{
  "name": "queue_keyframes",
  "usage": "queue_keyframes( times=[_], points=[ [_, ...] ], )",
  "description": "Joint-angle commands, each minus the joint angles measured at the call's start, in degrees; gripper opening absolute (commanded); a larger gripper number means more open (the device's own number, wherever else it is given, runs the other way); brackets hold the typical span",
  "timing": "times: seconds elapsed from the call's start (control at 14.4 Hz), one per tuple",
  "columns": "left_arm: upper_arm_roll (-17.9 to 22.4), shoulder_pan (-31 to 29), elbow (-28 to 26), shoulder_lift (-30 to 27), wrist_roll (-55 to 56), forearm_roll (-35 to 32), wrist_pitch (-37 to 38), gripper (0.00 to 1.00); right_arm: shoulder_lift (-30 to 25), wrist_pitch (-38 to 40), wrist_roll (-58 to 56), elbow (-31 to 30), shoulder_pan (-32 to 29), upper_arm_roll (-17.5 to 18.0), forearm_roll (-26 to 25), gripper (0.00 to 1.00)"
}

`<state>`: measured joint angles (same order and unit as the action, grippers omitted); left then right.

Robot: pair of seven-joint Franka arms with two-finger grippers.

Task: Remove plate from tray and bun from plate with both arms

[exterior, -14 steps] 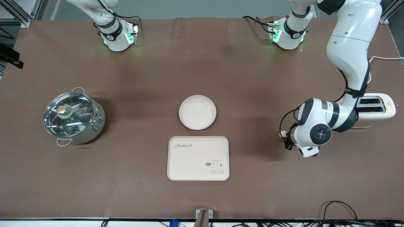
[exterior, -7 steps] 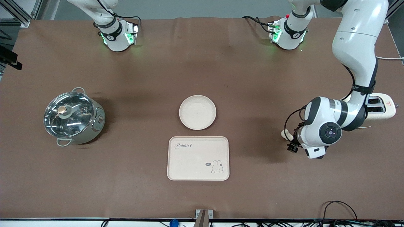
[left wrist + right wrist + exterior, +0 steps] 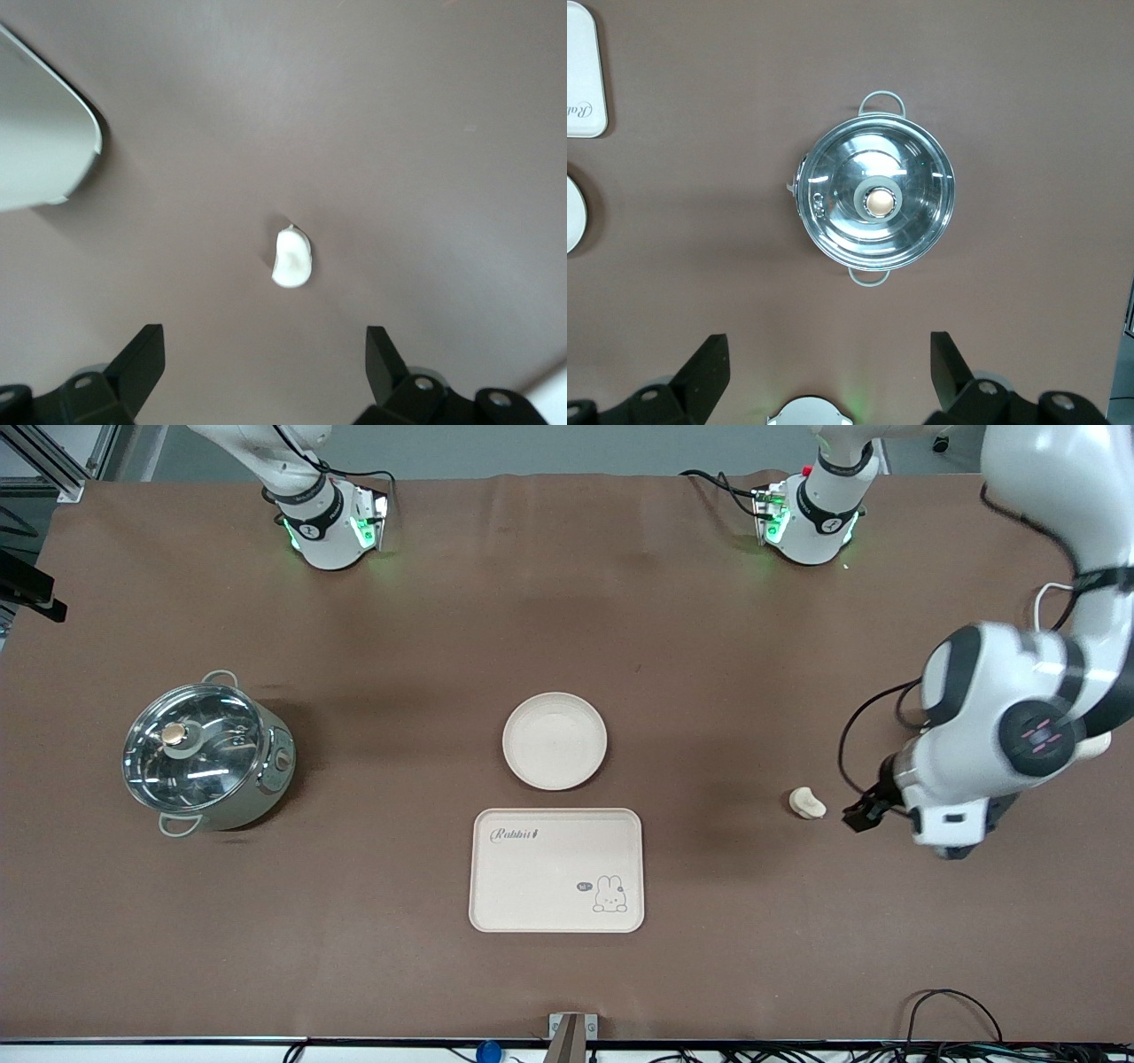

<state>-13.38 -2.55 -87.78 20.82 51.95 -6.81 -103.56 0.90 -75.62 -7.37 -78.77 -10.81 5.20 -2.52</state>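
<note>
The round cream plate (image 3: 555, 740) lies on the brown table, just farther from the front camera than the rabbit tray (image 3: 556, 870). The small pale bun (image 3: 807, 803) lies on the bare cloth toward the left arm's end, apart from both. My left gripper (image 3: 864, 815) hangs just beside the bun, nearer the left arm's end, open and empty. In the left wrist view the bun (image 3: 291, 258) lies ahead of the open gripper (image 3: 266, 341). My right gripper (image 3: 830, 345) is open and empty, high over the table near its own base, and waits.
A steel pot with a glass lid (image 3: 205, 755) stands toward the right arm's end and shows in the right wrist view (image 3: 874, 202). A cream toaster (image 3: 1099, 746) is mostly hidden by the left arm. The toaster's corner (image 3: 44, 142) shows in the left wrist view.
My left gripper has drawn back from the bun toward the left arm's end of the table and risen. The bun now lies uncovered on the cloth. The right arm has not moved.
</note>
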Motion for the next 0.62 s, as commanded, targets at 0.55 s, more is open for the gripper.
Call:
queue_keyframes(
  times=[0.55],
  points=[
    [3.2,-3.7,1.3,-19.8,-39.5,1.2,15.5,1.00,-0.7,-0.5,-0.5,-1.0,-0.5,0.3,0.8,1.00]
  ],
)
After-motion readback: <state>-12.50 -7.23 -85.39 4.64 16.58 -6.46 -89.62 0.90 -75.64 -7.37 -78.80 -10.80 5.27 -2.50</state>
